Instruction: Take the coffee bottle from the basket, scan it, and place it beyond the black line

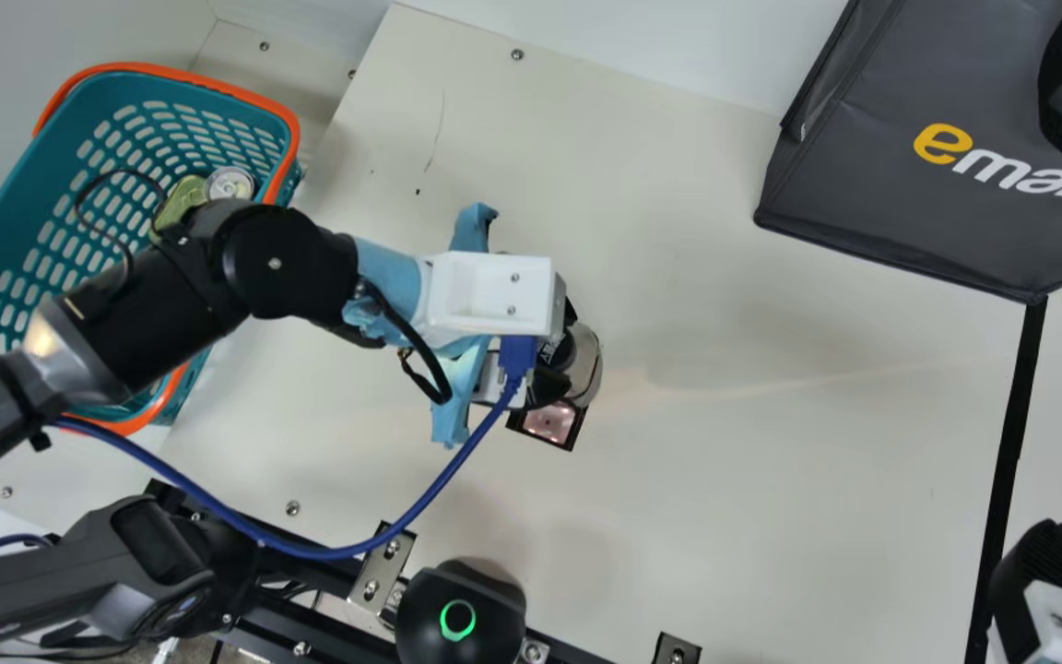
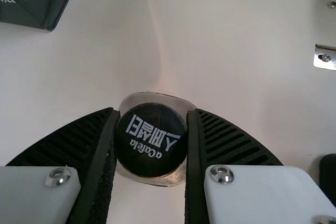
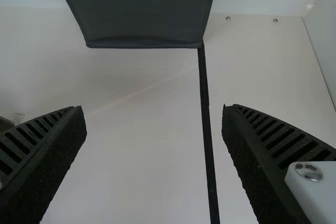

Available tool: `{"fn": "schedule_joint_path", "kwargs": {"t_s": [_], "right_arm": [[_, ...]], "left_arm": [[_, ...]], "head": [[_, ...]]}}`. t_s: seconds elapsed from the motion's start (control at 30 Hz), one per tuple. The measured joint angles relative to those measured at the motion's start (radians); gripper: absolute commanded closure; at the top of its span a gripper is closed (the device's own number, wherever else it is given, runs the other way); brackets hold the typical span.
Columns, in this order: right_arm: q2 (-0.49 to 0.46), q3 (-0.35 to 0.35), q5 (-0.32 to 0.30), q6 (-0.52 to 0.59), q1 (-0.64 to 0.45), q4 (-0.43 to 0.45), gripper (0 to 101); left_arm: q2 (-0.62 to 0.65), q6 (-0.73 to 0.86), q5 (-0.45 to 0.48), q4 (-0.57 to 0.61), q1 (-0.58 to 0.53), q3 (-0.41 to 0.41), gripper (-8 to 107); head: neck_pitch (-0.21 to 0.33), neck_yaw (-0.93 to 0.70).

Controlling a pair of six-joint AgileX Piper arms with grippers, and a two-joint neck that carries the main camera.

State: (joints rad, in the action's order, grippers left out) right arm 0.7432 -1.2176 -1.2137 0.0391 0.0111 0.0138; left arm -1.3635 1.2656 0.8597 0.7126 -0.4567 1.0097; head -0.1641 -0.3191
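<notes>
"Left gripper, what has it got?"

"It grips the coffee bottle, rounded and see-through with a flat black cap, one ribbed finger on each side."

"And near that gripper?"

"Just beside the bottle is a black-framed square panel with a pinkish glow. The teal plastic basket with the orange rim is well apart from the gripper, partly under its arm, holding a green packet and a silver-topped can."

"Where's the black line?"

"The straight black line is well apart from the left gripper, on the side away from the basket, so the bottle is short of it. It runs near the right gripper, whose fingers are spread with nothing between them."

"That dark grey bag?"

"Well apart from the left gripper, near the line's far end."
</notes>
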Motion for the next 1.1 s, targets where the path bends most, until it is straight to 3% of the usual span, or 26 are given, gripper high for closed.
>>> {"fn": "schedule_joint_path", "kwargs": {"t_s": [0.73,1.1], "right_arm": [[0.000,0.000,0.000,0.000,0.000,0.000,10],[0.000,0.000,0.000,0.000,0.000,0.000,10]], "left_arm": [[0.002,0.013,0.005,-0.004,-0.002,-0.023,89],[0.017,-0.017,-0.003,-0.008,-0.025,-0.041,52]], "head": [[0.000,0.000],[0.000,0.000]]}}
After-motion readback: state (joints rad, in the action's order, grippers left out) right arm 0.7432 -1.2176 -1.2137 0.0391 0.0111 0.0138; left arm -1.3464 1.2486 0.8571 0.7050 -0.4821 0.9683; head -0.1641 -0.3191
